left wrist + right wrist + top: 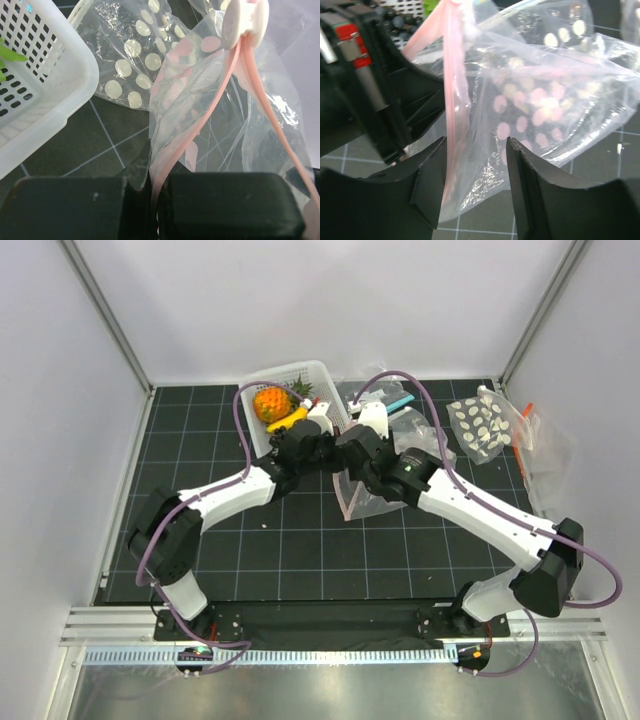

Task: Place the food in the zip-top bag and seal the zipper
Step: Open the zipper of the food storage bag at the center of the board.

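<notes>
Zip-top bag: crinkly dotted film above gridded black mat. Left gripper pinches the pink zipper; right gripper gapes around it.

Bright, even overhead light is falling on the black gridded table mat, leaving only faint shadows. Glare is sparkling on the clear dotted plastic bag with the pink strip. Nearest the left wrist lens, the black fingers are blurring, and the white perforated basket is washing out.
</notes>
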Available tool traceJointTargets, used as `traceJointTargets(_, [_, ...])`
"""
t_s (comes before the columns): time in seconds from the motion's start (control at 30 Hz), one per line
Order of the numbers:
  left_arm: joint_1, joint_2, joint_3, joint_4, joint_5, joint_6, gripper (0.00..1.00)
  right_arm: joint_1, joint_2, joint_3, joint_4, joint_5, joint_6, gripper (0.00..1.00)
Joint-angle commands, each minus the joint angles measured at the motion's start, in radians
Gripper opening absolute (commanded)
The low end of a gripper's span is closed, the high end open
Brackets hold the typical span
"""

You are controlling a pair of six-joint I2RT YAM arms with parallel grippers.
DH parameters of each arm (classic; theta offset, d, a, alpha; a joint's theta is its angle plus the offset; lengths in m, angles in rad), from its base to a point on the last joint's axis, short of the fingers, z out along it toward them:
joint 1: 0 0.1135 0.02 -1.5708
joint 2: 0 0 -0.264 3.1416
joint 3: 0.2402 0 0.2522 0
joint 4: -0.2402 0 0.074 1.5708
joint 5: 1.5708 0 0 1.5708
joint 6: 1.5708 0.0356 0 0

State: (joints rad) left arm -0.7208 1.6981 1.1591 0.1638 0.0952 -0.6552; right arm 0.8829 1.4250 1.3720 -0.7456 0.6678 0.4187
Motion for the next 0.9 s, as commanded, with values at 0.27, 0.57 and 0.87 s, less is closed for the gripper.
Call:
traceJointTargets(0.27, [-0.017,-0.041,0.059,-0.021,-0.066,-0.015,0.01,0.008,0.037,0.105,-0.058,0.11,0.022,0.41])
traceJointTargets(0.57, [-0.017,0.012,0.126,-0.083,-0.074,-0.011,0.0,0.008,0.023,0.127,-0.118,0.16,0.018,0.13])
traceJointTargets(0.87, [-0.042,0.152,0.221,-0.05,0.038,-0.047,0.0,-0.048,0.034,0.205,-0.231,0.183,0.0,0.01])
